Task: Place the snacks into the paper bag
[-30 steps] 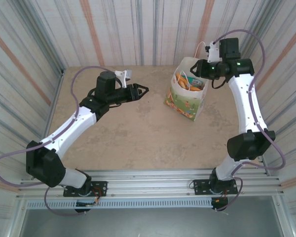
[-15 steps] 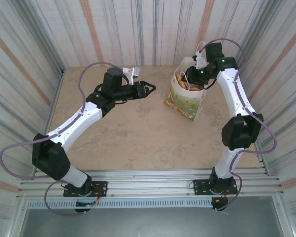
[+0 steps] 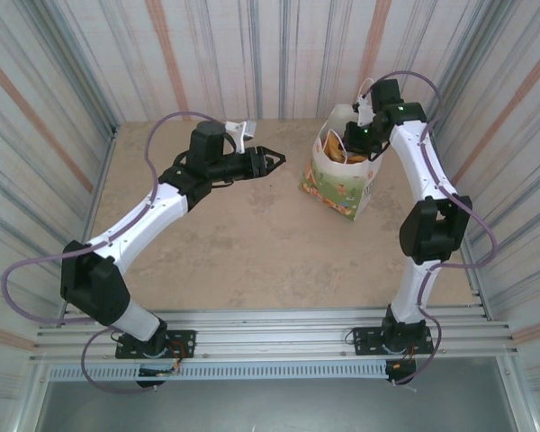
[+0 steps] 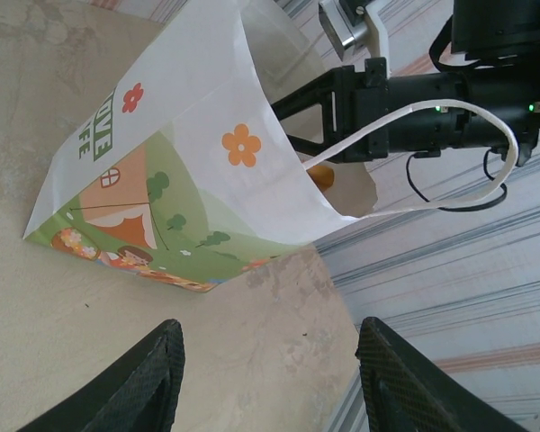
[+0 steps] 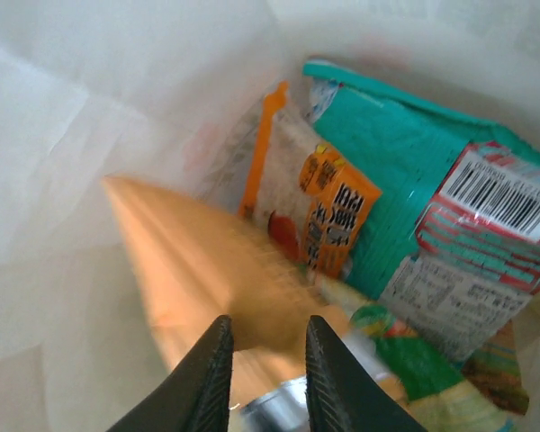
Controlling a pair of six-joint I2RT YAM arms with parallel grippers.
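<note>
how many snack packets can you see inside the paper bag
4 in the right wrist view: a blurred orange packet at left-centre, a clear packet with an orange label beside it, a teal packet with a barcode at upper right, a green packet at lower right. More may be hidden underneath.

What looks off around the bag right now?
No spill or tear visible. The bag stands upright, snacks jumbled inside. One thing to watch: in the left wrist view a handle loop crosses in front of the right arm; I cannot tell whether it is snagged.
</note>
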